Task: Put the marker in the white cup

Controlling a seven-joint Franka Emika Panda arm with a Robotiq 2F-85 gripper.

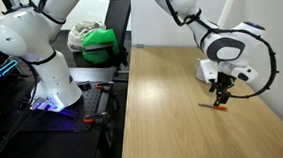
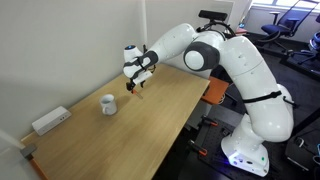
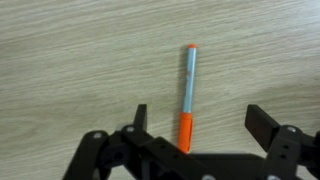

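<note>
The marker (image 3: 187, 95) lies flat on the wooden table; in the wrist view it has a pale blue-grey barrel with orange ends. It lies between my gripper's (image 3: 200, 125) two open fingers, closer to the left finger, untouched. In an exterior view the marker (image 1: 216, 108) shows as a small orange stick just below my gripper (image 1: 220, 96). In an exterior view my gripper (image 2: 137, 86) hovers low over the table, with the white cup (image 2: 108, 104) upright some way off to the left. The cup is out of the wrist view.
A flat white rectangular block (image 2: 49, 121) lies near the wall beyond the cup. A green and white bundle (image 1: 96, 41) sits off the table beside the robot base (image 1: 51, 83). The table edge (image 1: 126, 108) runs along that side.
</note>
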